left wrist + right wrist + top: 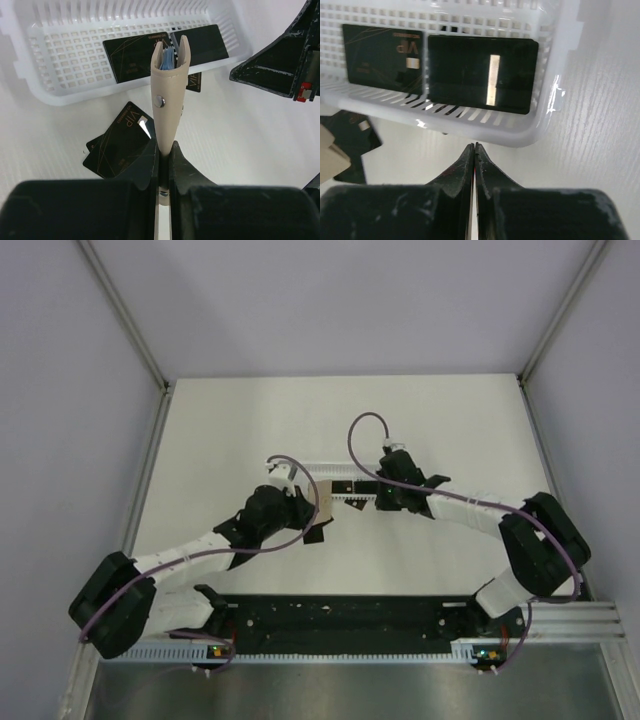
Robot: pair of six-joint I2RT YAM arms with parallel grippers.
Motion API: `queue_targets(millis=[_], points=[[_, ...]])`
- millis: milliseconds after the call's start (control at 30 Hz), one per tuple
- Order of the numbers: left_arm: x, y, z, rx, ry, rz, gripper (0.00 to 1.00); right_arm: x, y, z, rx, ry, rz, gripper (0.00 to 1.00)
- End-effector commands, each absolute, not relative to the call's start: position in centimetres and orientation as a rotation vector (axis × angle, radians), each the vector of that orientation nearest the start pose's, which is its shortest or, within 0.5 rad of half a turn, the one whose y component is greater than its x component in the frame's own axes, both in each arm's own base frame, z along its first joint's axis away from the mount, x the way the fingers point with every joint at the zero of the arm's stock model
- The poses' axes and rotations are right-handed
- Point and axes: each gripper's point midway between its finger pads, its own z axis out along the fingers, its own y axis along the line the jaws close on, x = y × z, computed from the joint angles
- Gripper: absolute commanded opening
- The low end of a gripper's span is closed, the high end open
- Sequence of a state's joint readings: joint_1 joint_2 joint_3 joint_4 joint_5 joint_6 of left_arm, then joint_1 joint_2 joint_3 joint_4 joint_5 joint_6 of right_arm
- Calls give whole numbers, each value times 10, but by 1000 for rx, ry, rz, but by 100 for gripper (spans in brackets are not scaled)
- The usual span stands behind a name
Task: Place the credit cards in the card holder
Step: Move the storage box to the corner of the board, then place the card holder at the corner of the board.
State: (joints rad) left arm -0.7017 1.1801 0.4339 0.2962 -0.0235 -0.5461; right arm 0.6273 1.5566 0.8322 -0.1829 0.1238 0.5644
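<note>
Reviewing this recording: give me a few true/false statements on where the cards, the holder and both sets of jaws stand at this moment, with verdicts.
1. The left jaws are closed on the card holder. True.
2. The right jaws grip a card. False: they are shut with nothing between them.
3. Two credit cards lie inside the white basket. True.
4. Every card is in the basket. False: other black cards lie on the table outside it.
</note>
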Motion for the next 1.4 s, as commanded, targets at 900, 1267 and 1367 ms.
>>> queue_targets(millis=[900, 1267, 1367], points=[[226, -277, 171, 260, 1948, -882, 0, 237, 321, 157, -111, 2257, 981, 59], [220, -280, 181, 267, 1901, -927, 0, 238, 325, 125, -64, 2326, 942, 57], [220, -277, 182, 259, 1894, -920, 0, 241, 310, 108, -37, 2394, 799, 52]])
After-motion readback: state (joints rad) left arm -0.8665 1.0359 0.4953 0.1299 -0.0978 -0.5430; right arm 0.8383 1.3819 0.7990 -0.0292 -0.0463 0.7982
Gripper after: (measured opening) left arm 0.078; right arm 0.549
